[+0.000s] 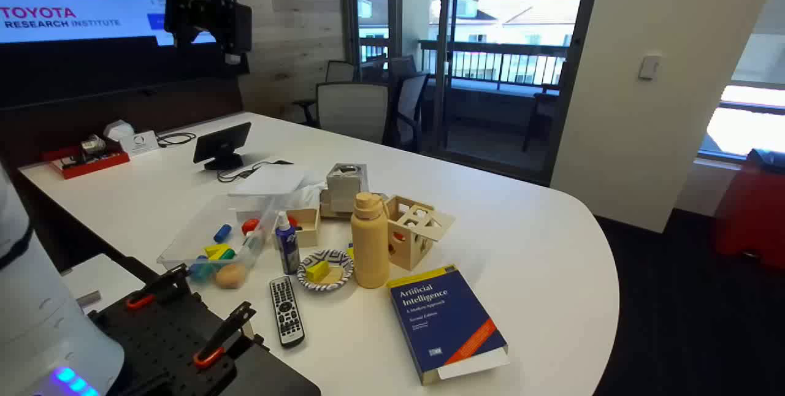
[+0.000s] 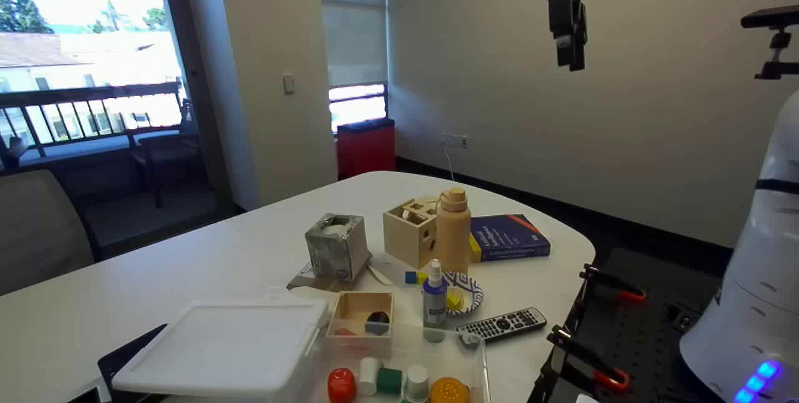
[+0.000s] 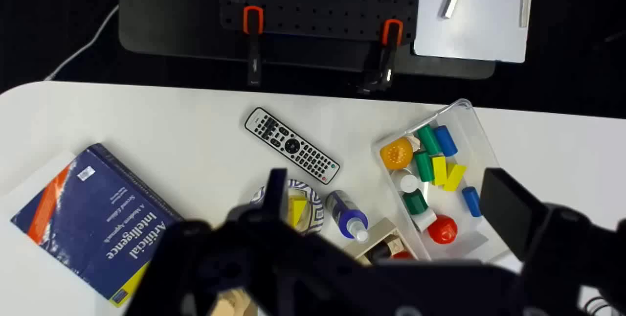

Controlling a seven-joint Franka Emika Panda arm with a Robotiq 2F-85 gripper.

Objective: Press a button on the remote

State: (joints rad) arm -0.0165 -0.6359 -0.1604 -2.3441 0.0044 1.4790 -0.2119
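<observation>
The remote [image 1: 287, 312] is a slim control with a silver-grey face, dark edges and rows of small black buttons. It lies face up near the table edge on the robot's side, as both exterior views [image 2: 503, 324] show. In the wrist view the remote [image 3: 292, 146] lies slanted, above the patterned bowl. My gripper [image 1: 206, 46] hangs high above the table, far from the remote, and also shows in an exterior view [image 2: 571, 67]. In the wrist view its jaws [image 3: 385, 184] are wide apart with nothing held between them. The remote is fully visible there, outside the jaws.
Close to the remote are a patterned bowl [image 1: 325, 287] with yellow pieces, a purple spray bottle [image 1: 287, 246] and a clear bin of blocks [image 3: 481, 140]. A tall yellow bottle [image 1: 370, 243], a wooden shape box [image 2: 409, 234] and a blue book [image 1: 444, 319] stand farther along.
</observation>
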